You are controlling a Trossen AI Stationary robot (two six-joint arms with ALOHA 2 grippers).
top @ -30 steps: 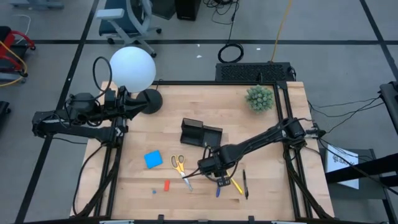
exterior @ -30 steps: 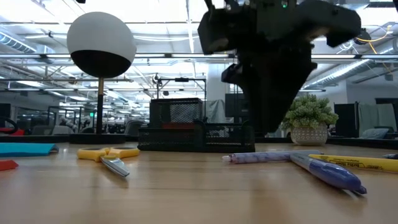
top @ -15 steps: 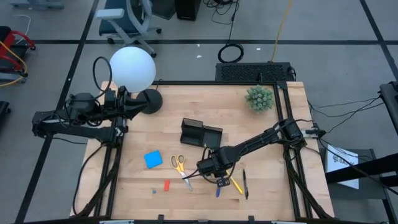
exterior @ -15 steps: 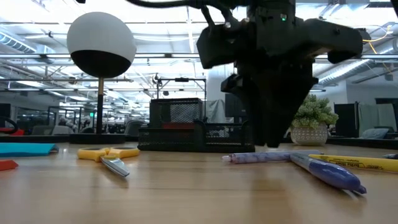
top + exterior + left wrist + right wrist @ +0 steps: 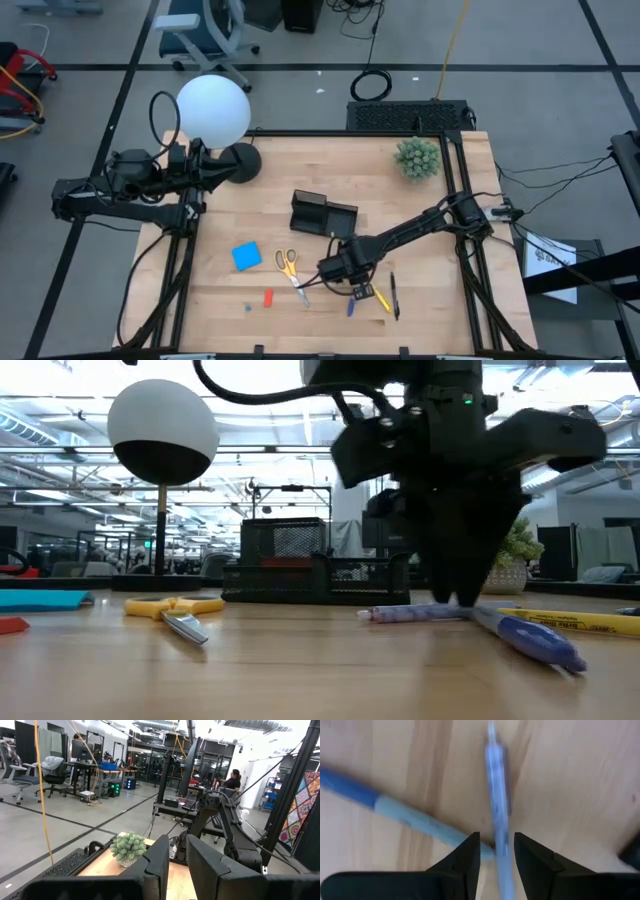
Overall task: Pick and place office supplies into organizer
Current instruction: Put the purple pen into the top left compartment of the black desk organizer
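I have the right gripper (image 5: 494,856) down over a pale pen (image 5: 498,815).
Its 2 fingers stand apart, astride the pen on the table (image 5: 430,215); organizer (image 5: 322,214) well behind; left gripper (image 5: 176,862) parked, slightly parted, gripping nothing.

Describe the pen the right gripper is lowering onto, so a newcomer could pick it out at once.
Start at the black organizer mid-table and come toward the table's near edge, to the cluster of pens under the right gripper. The target is the pale lilac pen lying between its open fingers. Its neighbours are a darker blue pen, which it touches, and a yellow one.
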